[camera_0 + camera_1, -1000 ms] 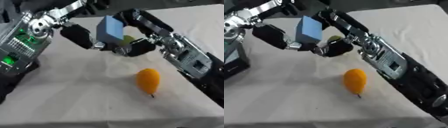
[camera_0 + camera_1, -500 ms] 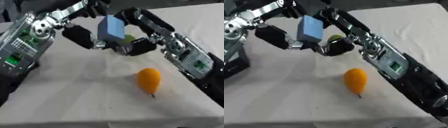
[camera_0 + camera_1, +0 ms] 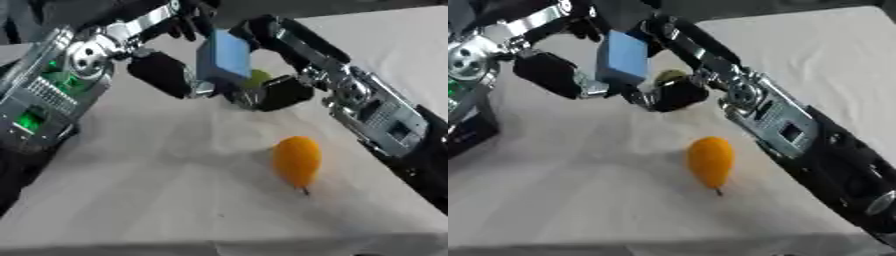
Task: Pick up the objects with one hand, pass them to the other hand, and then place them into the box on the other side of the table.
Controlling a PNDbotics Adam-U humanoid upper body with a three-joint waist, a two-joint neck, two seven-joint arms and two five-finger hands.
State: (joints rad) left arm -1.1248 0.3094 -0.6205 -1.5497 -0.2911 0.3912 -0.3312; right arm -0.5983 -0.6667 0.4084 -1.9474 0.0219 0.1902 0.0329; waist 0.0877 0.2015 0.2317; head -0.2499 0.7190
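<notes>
Both arms reach in over the middle of the desk [image 3: 157, 200] and meet above it. The left robot hand [image 3: 166, 75] comes from the upper left, its fingers curled against one side of a blue block [image 3: 223, 55]. The right robot hand [image 3: 271, 92] comes from the right along a long black and silver forearm, its thumb and fingers apart near the block's other side. So the one blue block is held up off the desk by the left hand, tilted. One small yellow-green round thing [image 3: 670, 76] shows just behind the hands. One orange, pear-shaped fruit [image 3: 297, 160] lies alone on the pale cloth, nearer the camera, apart from both hands.
</notes>
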